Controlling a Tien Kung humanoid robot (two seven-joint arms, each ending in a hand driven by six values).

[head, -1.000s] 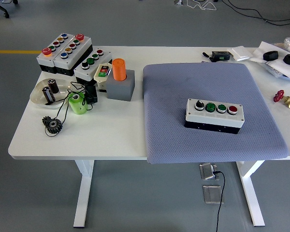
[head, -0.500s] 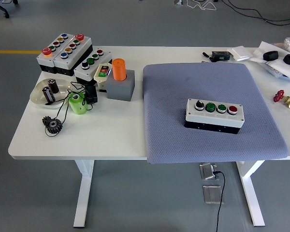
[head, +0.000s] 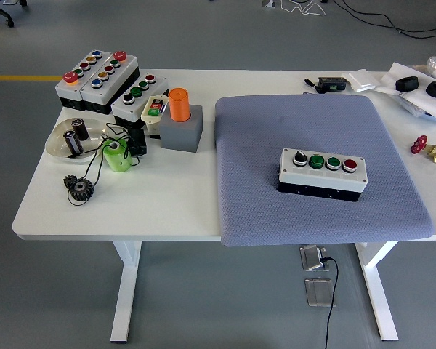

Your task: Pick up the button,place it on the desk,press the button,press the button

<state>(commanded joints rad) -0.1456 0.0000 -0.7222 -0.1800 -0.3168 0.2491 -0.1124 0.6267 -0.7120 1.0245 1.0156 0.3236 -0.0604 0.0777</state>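
Note:
A white-topped button box [head: 322, 171] with a black base lies on the grey-blue mat [head: 261, 196], right of the mat's middle. Its top carries a black knob [head: 300, 158], two green buttons [head: 317, 161] and a red button [head: 349, 165] in a row. Neither robot hand shows in the head view, and no person is at the table.
Several more button boxes [head: 98, 76] crowd the table's back left. An orange cylinder [head: 179, 104] stands in a grey block [head: 182, 133]. Nearby sit a clear dish [head: 58, 142], a green cup [head: 116, 155] and black gears [head: 79, 188]. Small parts [head: 421, 91] lie at the far right.

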